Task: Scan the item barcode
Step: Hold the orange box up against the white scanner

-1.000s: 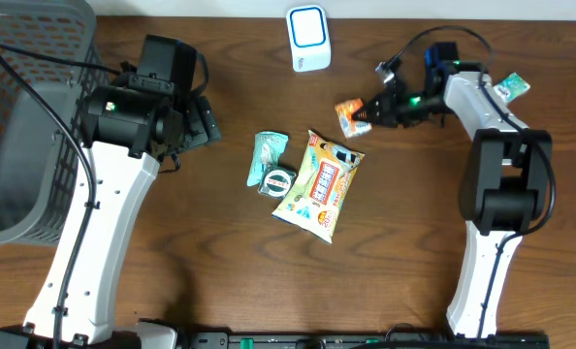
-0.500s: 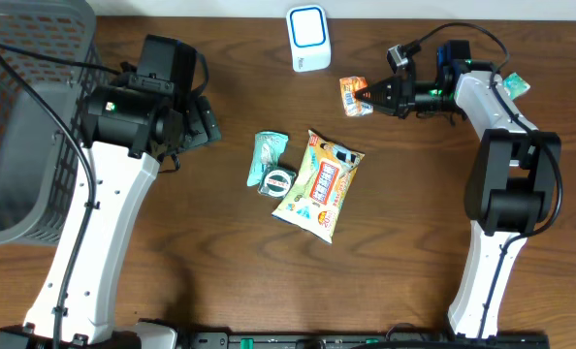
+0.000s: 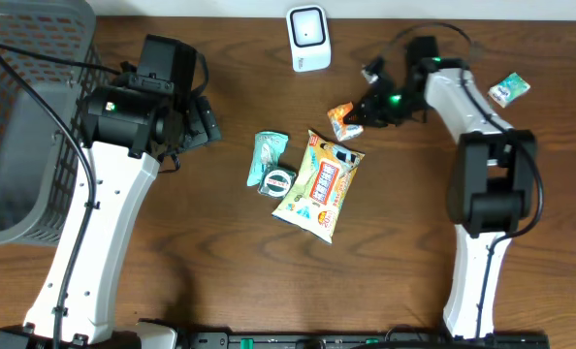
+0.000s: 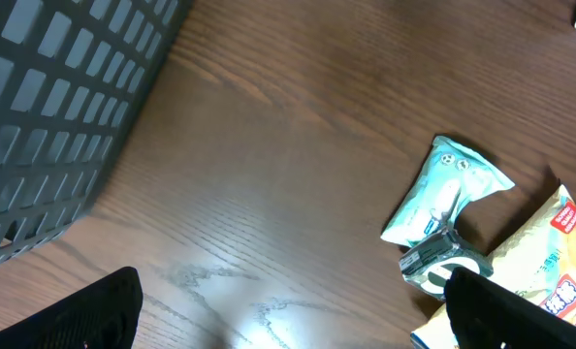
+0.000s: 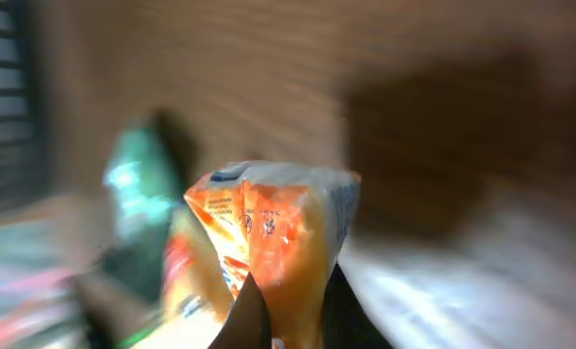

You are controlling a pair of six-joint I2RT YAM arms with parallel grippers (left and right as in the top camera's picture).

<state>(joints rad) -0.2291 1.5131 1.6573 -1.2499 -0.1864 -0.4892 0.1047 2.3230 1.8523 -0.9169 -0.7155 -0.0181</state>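
Right claw (image 3: 363, 112), pinched shut on the small orange snack packet (image 3: 344, 120), holds it near the white box-shaped scanner (image 3: 308, 39); turn the barcode face squarely toward the scanner's window and pause. Left claw (image 4: 298, 325) gapes wide, empty.

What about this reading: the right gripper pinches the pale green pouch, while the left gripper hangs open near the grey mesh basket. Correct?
No: the right gripper pinches the small orange snack packet, as the right wrist view shows; the pale green pouch lies on the brown wooden table. The left gripper does hang open near the grey mesh basket.
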